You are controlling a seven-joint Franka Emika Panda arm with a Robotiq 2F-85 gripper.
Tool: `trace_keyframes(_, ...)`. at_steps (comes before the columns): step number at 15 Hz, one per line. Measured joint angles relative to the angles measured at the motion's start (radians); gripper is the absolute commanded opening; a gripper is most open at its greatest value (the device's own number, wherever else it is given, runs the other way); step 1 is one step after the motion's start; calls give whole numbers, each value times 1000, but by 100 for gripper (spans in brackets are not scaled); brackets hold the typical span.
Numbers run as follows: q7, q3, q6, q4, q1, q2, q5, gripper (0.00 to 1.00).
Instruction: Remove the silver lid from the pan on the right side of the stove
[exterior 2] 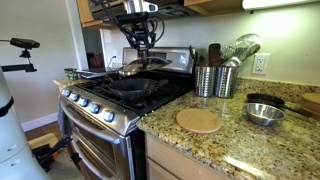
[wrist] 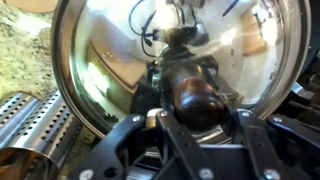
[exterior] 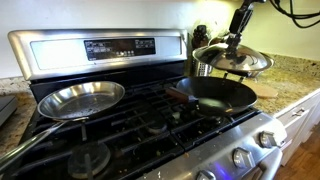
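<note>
The fingers (wrist: 165,125) are clamped on the small central knob of the silver lid (exterior: 232,58), a round, shiny, slightly domed steel cover, and carry it clear of the round, shallow black non-stick pan (exterior: 215,95). The pan sits open on the right-hand grates of the stainless-steel gas stove (exterior: 100,48). The silver lid hangs tilted above the pan's far rim, toward the edge where the speckled granite bench (exterior 2: 250,150) meets the stove. Held by the knob alone, it probably tips under its own weight. Perforated steel utensil holders (exterior 2: 207,80) crowd the bench's back edge. The bare granite nearer the front edge, beside the round cork trivet (exterior 2: 198,120), therefore looks the safer place to set it down.
</note>
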Motion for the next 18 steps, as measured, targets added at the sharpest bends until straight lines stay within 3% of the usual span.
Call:
trace_keyframes(9, 54, -133, 9, 1, -156, -32, -72, 20)
trace_keyframes(18, 54, -250, 121, 0, -243, 67, -75, 20)
